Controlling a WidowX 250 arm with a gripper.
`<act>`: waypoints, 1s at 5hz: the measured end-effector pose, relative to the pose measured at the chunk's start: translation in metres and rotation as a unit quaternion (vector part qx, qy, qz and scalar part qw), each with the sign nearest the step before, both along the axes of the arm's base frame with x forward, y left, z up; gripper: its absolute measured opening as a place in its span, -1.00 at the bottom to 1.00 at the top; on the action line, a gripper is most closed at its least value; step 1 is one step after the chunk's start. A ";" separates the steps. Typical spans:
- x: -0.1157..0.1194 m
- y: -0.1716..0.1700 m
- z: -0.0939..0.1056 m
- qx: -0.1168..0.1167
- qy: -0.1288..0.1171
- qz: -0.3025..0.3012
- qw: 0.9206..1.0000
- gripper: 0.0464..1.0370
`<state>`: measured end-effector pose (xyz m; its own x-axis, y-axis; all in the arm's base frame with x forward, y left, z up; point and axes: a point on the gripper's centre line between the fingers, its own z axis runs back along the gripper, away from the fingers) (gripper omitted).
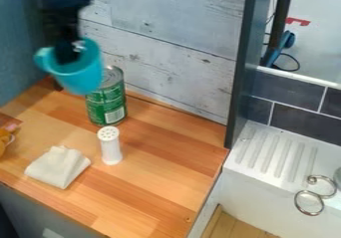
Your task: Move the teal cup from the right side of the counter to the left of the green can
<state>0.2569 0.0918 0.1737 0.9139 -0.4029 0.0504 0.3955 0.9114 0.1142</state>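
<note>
Fingers of the gripper (71, 51) appear pinched on the teal cup (81, 79), reaching into its open top at about 10 o'clock in the view, with the handle (43, 59) at the cup's own 10 o'clock. The can (107, 102) stands upright towards 5 o'clock from the cup, partly behind it (whether they touch, I can't tell). At 6 o'clock from the can is the upright shaker (110, 146), and at 8 o'clock from that lies the folded cloth (58, 168). As I judge it, the grasp and lift are done, since the cup hangs above the counter (156, 162); setting it down and letting go are left.
</note>
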 end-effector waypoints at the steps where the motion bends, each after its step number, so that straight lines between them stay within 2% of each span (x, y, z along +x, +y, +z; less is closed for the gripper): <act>1: 0.000 0.051 -0.014 -0.014 -0.003 0.084 0.996 -0.89; 2: 0.009 0.085 -0.030 -0.020 0.002 0.123 0.992 -0.89; 3: 0.017 0.103 -0.051 -0.023 0.027 0.129 0.991 -0.89; 4: 0.030 0.116 -0.083 -0.022 0.048 0.136 0.989 -0.89; 5: 0.037 0.121 -0.104 -0.023 0.051 0.138 0.989 -0.89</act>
<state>0.2940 0.2129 0.0696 0.9900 -0.1362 -0.0353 0.1377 0.9896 0.0419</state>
